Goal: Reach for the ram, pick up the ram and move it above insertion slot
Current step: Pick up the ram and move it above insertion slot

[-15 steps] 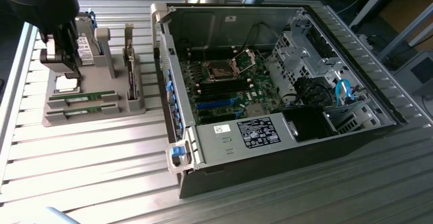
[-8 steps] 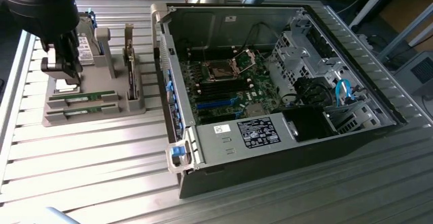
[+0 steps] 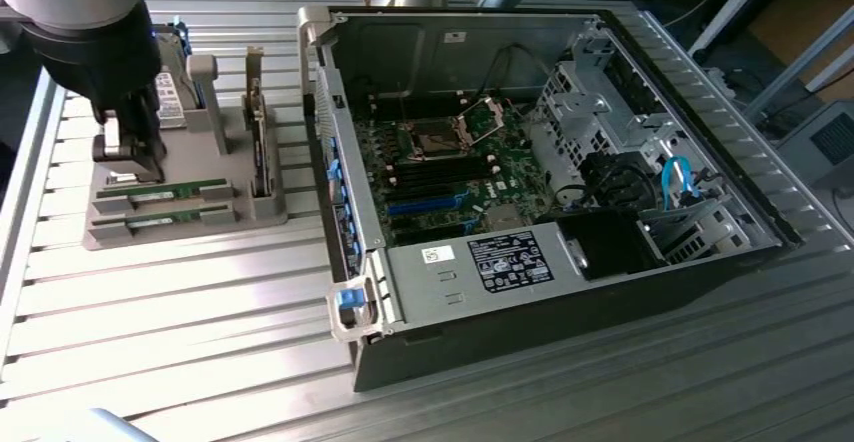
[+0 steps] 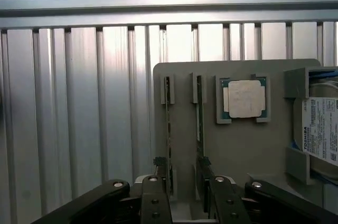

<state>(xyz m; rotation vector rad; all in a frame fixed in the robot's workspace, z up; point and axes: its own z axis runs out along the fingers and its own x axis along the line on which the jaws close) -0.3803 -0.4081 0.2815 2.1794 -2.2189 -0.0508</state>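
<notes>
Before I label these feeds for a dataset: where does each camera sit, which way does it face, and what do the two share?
Exterior view: off the arm, raised, looking down at the open computer case and the gray holder on the slatted table; the gripper hangs at the holder.
Wrist view: on the wrist, looking straight down past the gripper at the holder.
Shared: holder, two RAM sticks, table.

The arm comes in from the upper corner on the exterior view's left, its dark wrist pointing straight down. The gripper (image 3: 130,167) hangs low at its end. In the wrist view the two black fingers (image 4: 156,203) stand parallel with a narrow gap between them, linkage bars splayed outward.
</notes>
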